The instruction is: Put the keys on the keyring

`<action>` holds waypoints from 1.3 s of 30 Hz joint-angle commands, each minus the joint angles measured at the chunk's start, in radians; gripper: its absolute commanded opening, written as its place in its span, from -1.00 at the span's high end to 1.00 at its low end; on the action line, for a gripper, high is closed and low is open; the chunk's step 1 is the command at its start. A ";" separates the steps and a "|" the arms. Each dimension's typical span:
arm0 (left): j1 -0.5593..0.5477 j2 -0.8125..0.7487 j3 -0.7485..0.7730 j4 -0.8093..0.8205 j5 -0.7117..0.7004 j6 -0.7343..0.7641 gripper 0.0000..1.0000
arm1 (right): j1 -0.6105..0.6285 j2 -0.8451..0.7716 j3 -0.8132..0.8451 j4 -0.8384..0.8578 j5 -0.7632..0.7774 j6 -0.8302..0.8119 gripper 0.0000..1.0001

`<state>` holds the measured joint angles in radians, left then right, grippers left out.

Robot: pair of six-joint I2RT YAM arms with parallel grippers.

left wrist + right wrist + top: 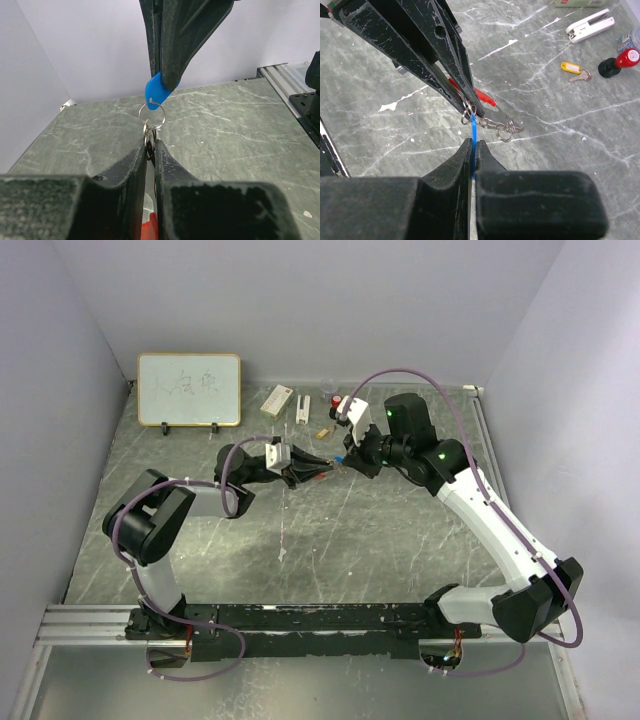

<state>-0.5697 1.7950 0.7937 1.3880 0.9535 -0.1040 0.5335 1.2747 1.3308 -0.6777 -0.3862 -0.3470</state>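
My left gripper (150, 143) is shut on the keyring, pinching a small silvery split ring (151, 116). The keyring's red tag (149, 227) shows between its fingers. My right gripper (473, 143) is shut on the blue key (473, 131), holding it edge-on against that ring. In the left wrist view the blue key head (159, 90) touches the ring. The chain (496, 125) hangs from the ring, above the red tag (485, 97). In the top view both grippers meet mid-table at the blue key (341, 457). The tan-gold key (571, 68) lies on the table, also visible in the top view (323, 432).
A red-and-black cylinder (619, 61), a white stapler-like item (590, 25) and a white box (277, 400) lie at the back. A whiteboard (189, 389) stands at the back left. Walls enclose the table on three sides.
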 commanded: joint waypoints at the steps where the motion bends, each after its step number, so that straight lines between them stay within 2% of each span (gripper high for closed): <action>1: 0.018 -0.022 -0.020 0.047 0.010 -0.031 0.65 | -0.001 -0.039 -0.005 0.062 0.027 0.008 1.00; 20: 0.027 0.015 -0.015 0.201 0.081 -0.147 0.57 | -0.001 -0.033 -0.001 0.073 0.019 0.013 1.00; 31: 0.028 0.031 -0.010 0.224 0.089 -0.178 0.50 | -0.001 -0.035 -0.004 0.100 0.010 0.019 1.00; 34: 0.027 0.027 -0.010 0.200 0.072 -0.166 0.57 | -0.001 -0.036 -0.006 0.103 0.011 0.017 1.00; 39: 0.027 0.005 -0.014 0.152 0.037 -0.136 0.85 | -0.002 -0.040 -0.017 0.104 0.017 0.018 1.00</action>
<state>-0.5488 1.8160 0.7769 1.5249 0.9836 -0.2604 0.5343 1.2694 1.3209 -0.6422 -0.3939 -0.3317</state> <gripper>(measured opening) 0.125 0.013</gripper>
